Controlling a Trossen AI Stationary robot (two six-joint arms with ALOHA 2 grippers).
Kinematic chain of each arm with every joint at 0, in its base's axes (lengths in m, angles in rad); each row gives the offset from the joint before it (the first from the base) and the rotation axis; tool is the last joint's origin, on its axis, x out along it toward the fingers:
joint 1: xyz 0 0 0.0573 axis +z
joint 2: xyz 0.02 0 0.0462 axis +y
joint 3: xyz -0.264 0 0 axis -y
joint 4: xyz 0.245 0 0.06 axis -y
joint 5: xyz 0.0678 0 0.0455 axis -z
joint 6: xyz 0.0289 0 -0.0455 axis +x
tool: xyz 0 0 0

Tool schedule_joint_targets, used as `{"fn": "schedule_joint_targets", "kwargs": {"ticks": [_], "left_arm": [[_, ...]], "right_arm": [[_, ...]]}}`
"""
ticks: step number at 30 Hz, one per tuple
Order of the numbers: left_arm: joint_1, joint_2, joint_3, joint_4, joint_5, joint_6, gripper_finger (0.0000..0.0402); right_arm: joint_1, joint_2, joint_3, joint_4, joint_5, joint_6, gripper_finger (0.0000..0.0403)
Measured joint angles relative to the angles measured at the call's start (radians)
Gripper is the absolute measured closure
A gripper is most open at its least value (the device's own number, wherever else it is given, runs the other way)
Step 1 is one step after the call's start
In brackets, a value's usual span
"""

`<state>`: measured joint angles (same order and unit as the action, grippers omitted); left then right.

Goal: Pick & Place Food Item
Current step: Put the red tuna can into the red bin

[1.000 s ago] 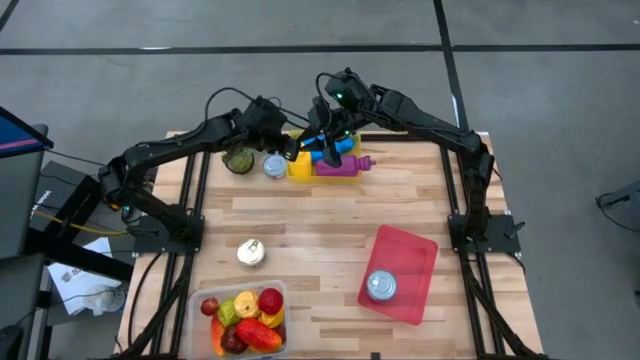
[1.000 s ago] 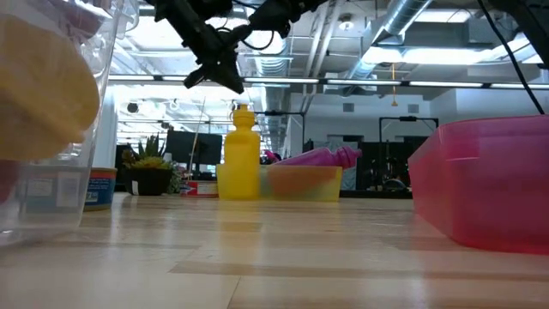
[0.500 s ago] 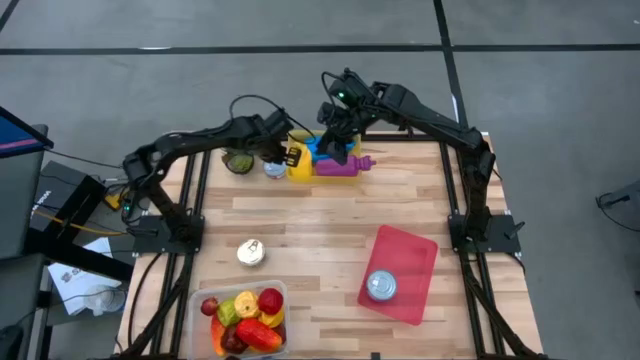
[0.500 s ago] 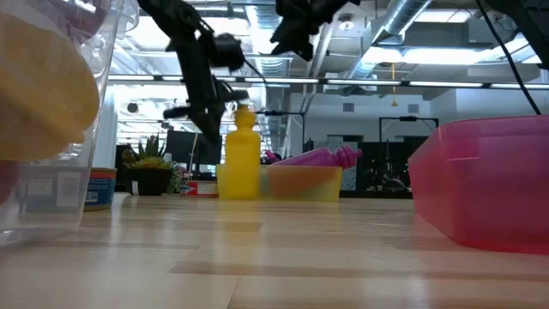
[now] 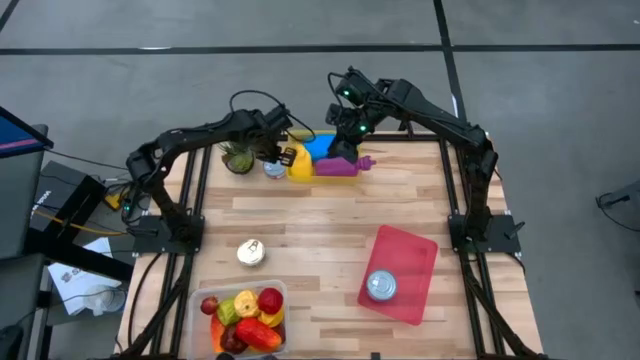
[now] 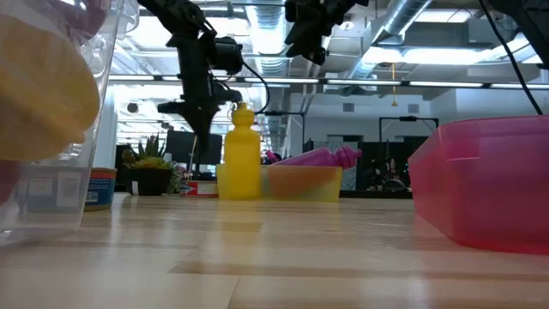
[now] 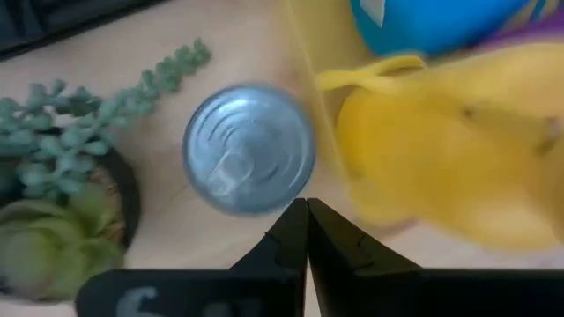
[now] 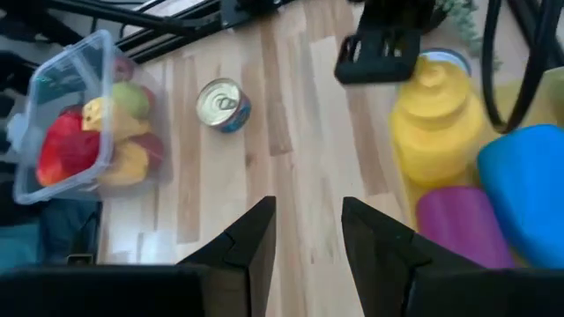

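Nearest the front edge of the table (image 5: pixel 330 215) sat a clear plastic tub (image 5: pixel 243 317) full of mixed toy fruit and veg, red, yellow and green pieces, exact items hard to tell. To its right lay a red tray (image 5: pixel 402 273) with a silver-topped can (image 5: pixel 380 286) standing in it. Just behind the tub, a second can (image 5: pixel 250 252) with a gold lid stood alone on the wood; it showed in the right wrist view (image 8: pixel 222 104) too, beside the tub (image 8: pixel 75 119).

Mid table was bare wood.

At the far edge, a row of things: a small potted succulent (image 5: pixel 238 157) at left, then a silver-lidded can (image 5: pixel 274 167), then a bin holding a yellow bottle (image 5: pixel 300 160), a blue item (image 5: pixel 320 147) and a purple bottle (image 5: pixel 340 165). In the low view the yellow bottle (image 6: pixel 241 153) stood upright.

The left gripper (image 5: pixel 281 155) hung over the gap between silver-lidded can and yellow bottle, fingers pressed together with nothing between them; the left wrist view showed the closed fingertips (image 7: pixel 306 231) above the can (image 7: pixel 248 148), yellow bottle (image 7: pixel 441 158) to one side, succulent (image 7: pixel 53 176) to the other. No contact with the can that I could tell.

The right gripper (image 5: pixel 347 125) hovered above the bin's far side, raised off the items, fingers (image 8: pixel 256 242) parted to a narrow gap and holding nothing.
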<state>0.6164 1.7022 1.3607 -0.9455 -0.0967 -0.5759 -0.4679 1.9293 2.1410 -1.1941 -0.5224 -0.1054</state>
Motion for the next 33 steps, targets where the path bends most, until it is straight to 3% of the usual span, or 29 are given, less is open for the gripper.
{"fn": "schedule_joint_targets", "kwargs": {"ticks": [8, 10, 14, 21, 26, 29, 33], "left_arm": [[0.095, -0.016, 0.085, -0.286, 0.012, 0.438, 0.0401], [0.115, -0.020, 0.087, -0.290, 0.020, 0.466, 0.0401], [0.141, -0.004, 0.069, -0.243, 0.119, 0.331, 0.0401], [0.076, 0.030, 0.064, -0.208, 0.183, 0.163, 0.0401], [0.030, 0.027, 0.064, -0.171, 0.306, -0.092, 0.0401], [-0.008, 0.023, 0.064, -0.042, 0.405, -0.275, 0.0401], [-0.055, 0.023, 0.065, 0.213, 0.470, -0.328, 0.0401]], "right_arm": [[0.004, 0.000, 0.000, -0.026, -0.005, -0.035, 0.0280], [0.005, 0.000, 0.000, -0.029, -0.005, -0.036, 0.0280], [0.006, 0.000, 0.000, -0.028, -0.005, -0.051, 0.0280], [0.006, 0.000, 0.000, -0.026, -0.005, -0.060, 0.0280], [0.006, 0.000, 0.000, -0.026, -0.005, -0.063, 0.0280], [0.006, 0.000, 0.000, -0.027, -0.005, -0.063, 0.0280], [0.006, 0.000, 0.000, -0.036, -0.005, -0.063, 0.0280]]}}
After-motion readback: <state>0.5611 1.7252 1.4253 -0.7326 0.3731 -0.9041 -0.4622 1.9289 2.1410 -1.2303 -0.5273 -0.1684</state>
